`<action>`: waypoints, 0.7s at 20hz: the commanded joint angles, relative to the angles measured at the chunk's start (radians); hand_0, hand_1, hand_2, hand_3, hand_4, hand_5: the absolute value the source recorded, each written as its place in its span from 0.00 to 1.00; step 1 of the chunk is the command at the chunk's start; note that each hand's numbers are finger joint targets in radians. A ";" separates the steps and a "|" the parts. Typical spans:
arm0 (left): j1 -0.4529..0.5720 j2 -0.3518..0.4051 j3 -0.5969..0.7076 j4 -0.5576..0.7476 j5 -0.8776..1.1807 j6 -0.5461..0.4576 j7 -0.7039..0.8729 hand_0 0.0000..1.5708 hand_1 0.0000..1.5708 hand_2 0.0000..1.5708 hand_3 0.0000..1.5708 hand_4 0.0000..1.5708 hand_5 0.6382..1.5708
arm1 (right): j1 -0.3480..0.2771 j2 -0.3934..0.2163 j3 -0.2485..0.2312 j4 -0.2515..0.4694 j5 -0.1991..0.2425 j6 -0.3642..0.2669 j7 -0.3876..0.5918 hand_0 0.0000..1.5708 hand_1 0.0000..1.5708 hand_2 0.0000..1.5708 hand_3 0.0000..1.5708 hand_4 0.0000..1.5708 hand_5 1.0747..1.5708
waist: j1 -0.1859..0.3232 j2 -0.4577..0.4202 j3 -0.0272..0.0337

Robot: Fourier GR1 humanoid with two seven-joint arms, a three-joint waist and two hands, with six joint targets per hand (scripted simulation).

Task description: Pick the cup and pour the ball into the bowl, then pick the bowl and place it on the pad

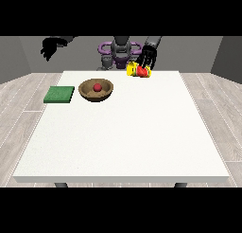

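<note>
You will find no readable text, label, brand, number or sign on anything in this view, neither on the table nor on the objects.

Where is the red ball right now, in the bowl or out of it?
In the bowl. The red ball sits at the middle of the brown bowl, ringed by its rim, beside the green pad.
</note>
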 commanded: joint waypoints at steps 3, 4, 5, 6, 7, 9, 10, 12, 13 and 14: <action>0.182 -0.059 0.108 -0.165 0.527 0.087 -0.139 0.00 0.00 0.00 0.00 0.54 0.92 | -0.052 0.052 0.032 -0.030 -0.004 -0.010 -0.022 0.00 0.00 0.00 0.07 0.38 0.99 | -0.035 0.135 -0.0148; 0.201 -0.060 0.099 -0.193 0.620 0.074 -0.168 0.00 0.00 0.00 0.00 0.53 0.91 | -0.065 0.062 0.044 -0.038 -0.003 -0.010 -0.021 0.00 0.00 0.00 0.12 0.37 0.99 | -0.052 0.149 -0.0136; 0.219 -0.060 0.088 -0.224 0.698 0.062 -0.223 0.00 0.00 0.00 0.00 0.54 0.90 | -0.083 0.067 0.060 -0.050 0.015 -0.028 -0.017 0.00 0.00 0.00 0.14 0.37 0.99 | -0.042 0.160 -0.0103; 0.255 -0.060 0.069 -0.260 0.775 0.036 -0.258 0.00 0.00 0.00 0.00 0.55 0.90 | -0.075 0.068 0.053 -0.036 0.025 -0.041 -0.027 0.00 0.00 0.00 0.16 0.37 0.99 | -0.028 0.167 -0.0048; 0.284 -0.061 0.048 -0.284 0.832 0.050 -0.316 0.00 0.00 0.00 0.00 0.56 0.89 | -0.084 0.100 0.075 -0.053 0.035 -0.061 -0.029 0.00 0.00 0.00 0.15 0.37 0.99 | -0.027 0.171 -0.0025; 0.334 -0.061 0.024 -0.310 0.912 0.025 -0.452 0.00 0.00 0.00 0.00 0.57 0.88 | -0.091 0.113 0.081 -0.055 0.066 -0.095 -0.068 0.00 0.00 0.00 0.00 0.37 0.99 | -0.002 0.232 0.0027; 0.323 -0.061 0.044 -0.312 0.940 -0.050 -0.481 0.00 0.00 0.00 0.00 0.57 0.88 | -0.114 0.133 0.082 -0.062 0.080 -0.149 -0.060 0.00 0.00 0.00 0.00 0.35 0.99 | 0.035 0.226 0.0050; 0.393 -0.061 0.056 -0.322 0.983 -0.104 -0.562 0.00 0.00 0.00 0.00 0.57 0.87 | -0.054 0.152 0.079 -0.041 0.097 -0.157 -0.105 0.00 0.00 0.00 0.00 0.32 0.99 | 0.049 0.218 0.0080; 0.417 -0.061 0.050 -0.311 0.967 -0.128 -0.591 0.00 0.00 0.00 0.00 0.57 0.87 | -0.062 0.188 0.104 -0.039 0.124 -0.201 -0.103 0.00 0.00 0.00 0.00 0.32 0.99 | 0.077 0.200 0.0087; 0.427 -0.061 0.023 -0.331 0.988 -0.114 -0.585 0.00 0.00 0.00 0.00 0.57 0.87 | -0.075 0.191 0.101 -0.005 0.132 -0.207 -0.135 0.00 0.00 0.00 0.00 0.32 0.99 | 0.070 0.200 0.0094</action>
